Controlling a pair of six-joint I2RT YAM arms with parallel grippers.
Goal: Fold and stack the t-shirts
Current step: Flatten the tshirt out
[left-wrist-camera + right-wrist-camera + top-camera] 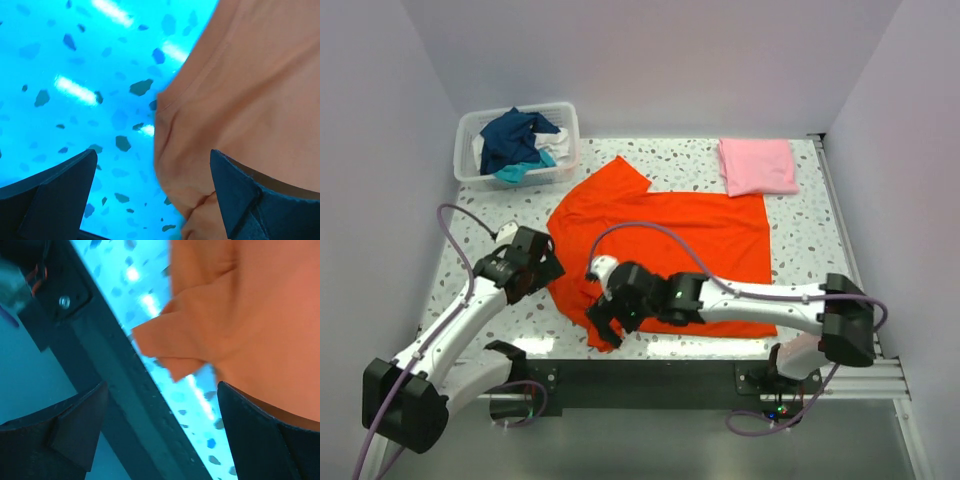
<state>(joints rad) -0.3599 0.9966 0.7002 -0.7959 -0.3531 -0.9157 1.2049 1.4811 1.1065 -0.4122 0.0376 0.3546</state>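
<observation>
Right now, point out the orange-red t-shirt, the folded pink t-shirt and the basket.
orange-red t-shirt (700,235): top view, mid body.
pink t-shirt (757,165): top view, centre.
basket (575,135): top view, right wall.

Left arm (445,338), right arm (765,298): white links, black joints, purple cables (650,227); dark wedge-shaped gripper fingers (55,190).

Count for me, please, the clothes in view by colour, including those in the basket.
Orange shirt, spread flat: 1
Pink shirt, folded: 1
Navy cloth, in the basket: 1
Teal cloth, in the basket: 1
White cloth, in the basket: 1
Total: 5, though the bunched basket pieces may hide more.
</observation>
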